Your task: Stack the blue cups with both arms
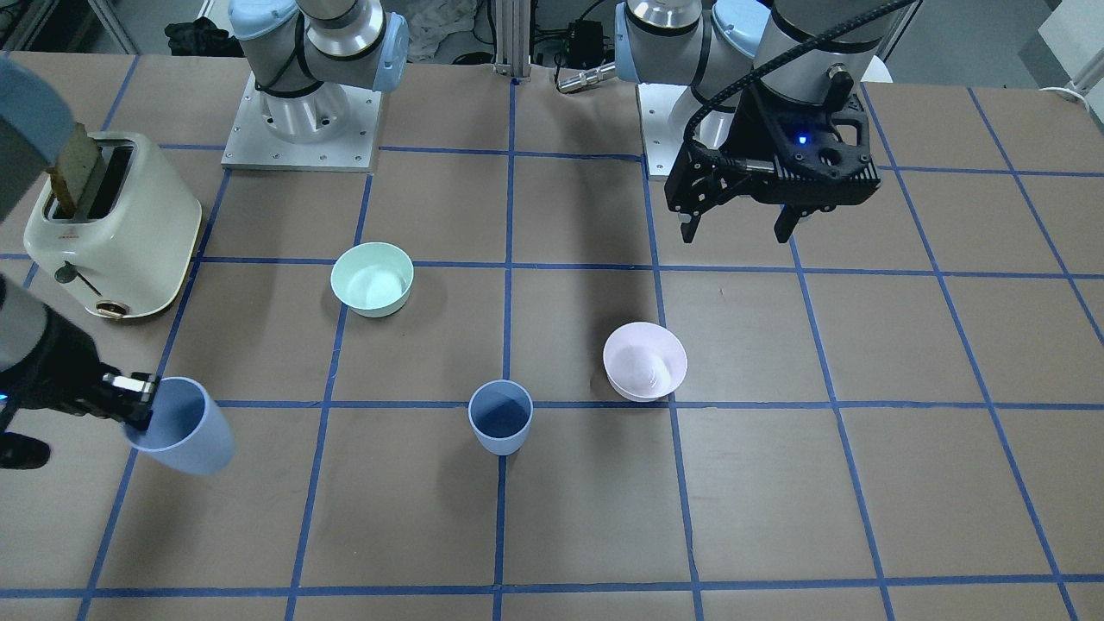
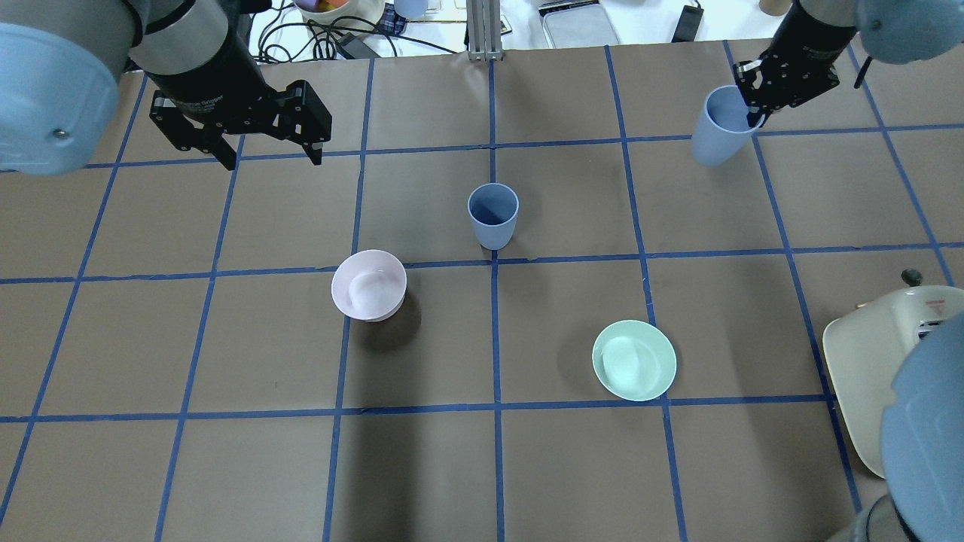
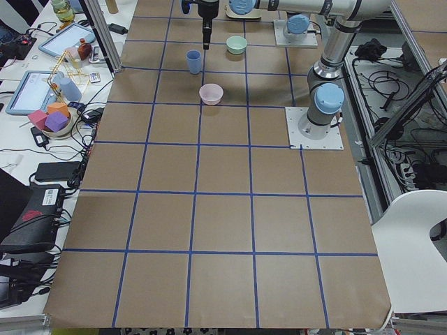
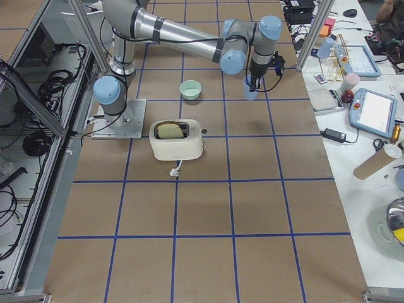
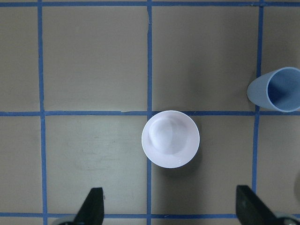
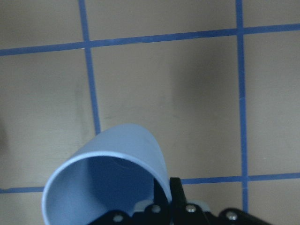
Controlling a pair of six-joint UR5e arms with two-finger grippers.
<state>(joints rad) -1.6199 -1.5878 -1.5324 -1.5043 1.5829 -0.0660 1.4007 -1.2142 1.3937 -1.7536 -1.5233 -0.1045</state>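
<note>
One blue cup [image 2: 493, 217] stands upright on the table near its middle; it also shows in the front view [image 1: 500, 418] and at the right edge of the left wrist view [image 5: 279, 89]. My right gripper [image 2: 753, 113] is shut on the rim of the second blue cup [image 2: 719, 124], one finger inside and one outside. It holds the cup tilted over the far right of the table [image 1: 181, 427] [image 6: 112, 178]. My left gripper [image 2: 267, 154] is open and empty, hanging above the table at the far left, apart from both cups [image 1: 736, 235].
A pale pink bowl [image 2: 369, 284] sits left of the standing cup, below my left gripper [image 5: 170, 138]. A mint-green bowl [image 2: 634, 360] sits nearer my base on the right. A cream toaster [image 1: 112, 228] with a slice of bread stands at the right edge.
</note>
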